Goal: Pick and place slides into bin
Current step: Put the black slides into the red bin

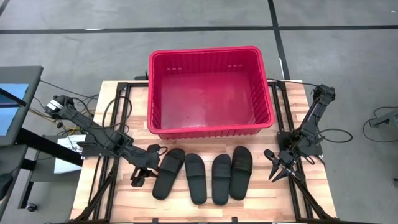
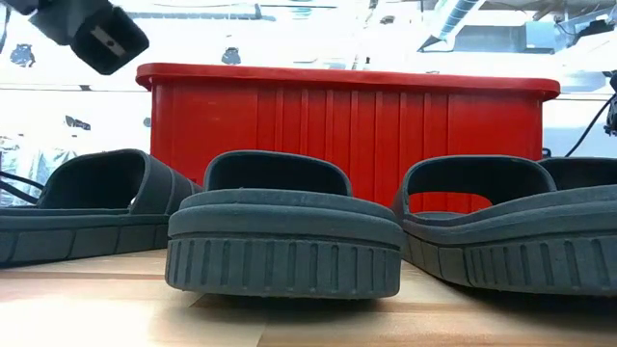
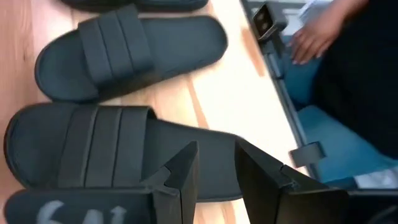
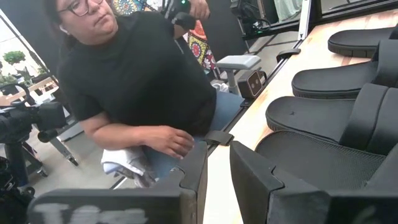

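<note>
High view, near edge to far edge. Four matte black open-toe slide sandals (image 1: 202, 175) lay side by side on the pale wooden slatted table (image 1: 112, 208), none yet in the bin. Their long axes ran roughly near to far, the leftmost angled inward at the far end; which end was the toe could not be told from above. The left end effector (image 1: 140, 174), fingers parted and holding nothing, sat just beside the leftmost sandal (image 1: 166, 174); in the left wrist view its fingers (image 3: 186, 171) hung over that sandal's sole near the strap. The right end effector (image 1: 277, 168), likewise released and empty, waited near the rightmost sandal (image 1: 240, 172). Beyond the row stood the large rectangular red plastic bin (image 1: 163, 127) with slotted upper walls, empty. The step in hand appeared to be the left grasp: closing across the wide strap or a sole edge, square to the long axis, should keep the sandal from swinging.
</note>
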